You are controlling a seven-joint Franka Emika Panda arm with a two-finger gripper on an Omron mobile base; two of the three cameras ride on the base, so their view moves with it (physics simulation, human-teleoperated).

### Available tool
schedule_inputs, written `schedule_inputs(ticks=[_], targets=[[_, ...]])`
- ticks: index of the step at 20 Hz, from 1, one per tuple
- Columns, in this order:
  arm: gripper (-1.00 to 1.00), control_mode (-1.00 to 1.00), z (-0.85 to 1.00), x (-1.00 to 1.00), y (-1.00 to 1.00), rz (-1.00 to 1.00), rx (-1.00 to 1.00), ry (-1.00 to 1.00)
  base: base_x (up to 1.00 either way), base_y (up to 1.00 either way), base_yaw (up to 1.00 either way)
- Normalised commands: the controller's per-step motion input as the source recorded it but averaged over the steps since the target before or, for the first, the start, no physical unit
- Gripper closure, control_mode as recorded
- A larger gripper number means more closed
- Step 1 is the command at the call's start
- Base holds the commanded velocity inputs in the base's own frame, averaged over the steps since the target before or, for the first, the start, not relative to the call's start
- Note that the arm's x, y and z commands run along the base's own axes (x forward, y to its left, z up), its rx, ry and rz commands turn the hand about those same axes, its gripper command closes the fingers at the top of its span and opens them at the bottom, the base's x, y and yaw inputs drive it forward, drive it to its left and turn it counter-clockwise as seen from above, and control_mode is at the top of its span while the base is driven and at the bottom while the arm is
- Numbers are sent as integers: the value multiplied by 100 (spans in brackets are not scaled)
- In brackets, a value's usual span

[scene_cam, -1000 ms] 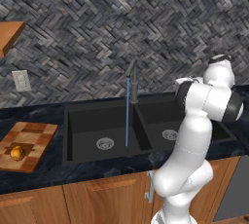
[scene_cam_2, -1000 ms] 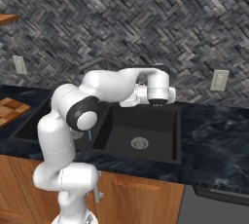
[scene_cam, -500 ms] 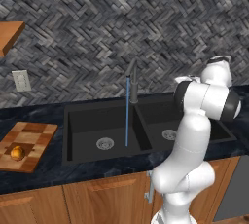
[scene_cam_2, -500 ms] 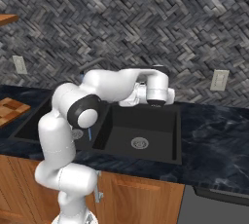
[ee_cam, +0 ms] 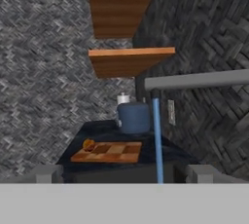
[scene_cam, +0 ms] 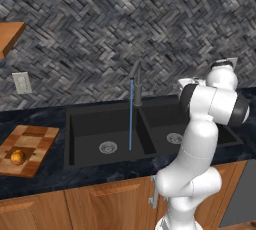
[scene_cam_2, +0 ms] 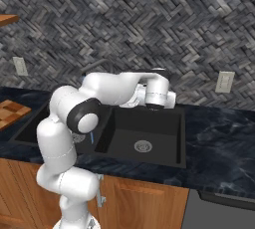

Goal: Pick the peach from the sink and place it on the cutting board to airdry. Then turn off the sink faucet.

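**Flat, even rendered light; hand view soft**

Both base views are evenly and moderately lit, with no visible lamp and no glare. Shadows are faint: the sink (scene_cam: pixel 105 129) basins read as uniform matte black, and the dark counter (scene_cam_2: pixel 219 138) carries only dull marbled sheen. The white arm (scene_cam_2: pixel 99 93) shades softly on its underside. The hand view is blurrier and dimmer, its faucet spout (ee_cam: pixel 199 80) smeared at the edges.

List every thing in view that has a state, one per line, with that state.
peach: out of the sink, resting on the cutting board.
cutting board: flat on the counter left of the sink, holding the peach.
sink faucet: on, blue stream running into the left basin.
sink: both basins bare apart from their drains.
gripper: open.
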Motion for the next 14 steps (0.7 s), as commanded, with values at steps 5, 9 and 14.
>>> schedule_inputs(ticks=[5, 9, 14], targets=[[-100, -100, -16, 19, 0, -8, 0, 4, 0, 0, 0], [-100, -100, -18, 21, 0, -4, 0, 8, 0, 0, 0], [-100, -100, -11, 27, -1, 0, 3, 9, 0, 0, 0]])
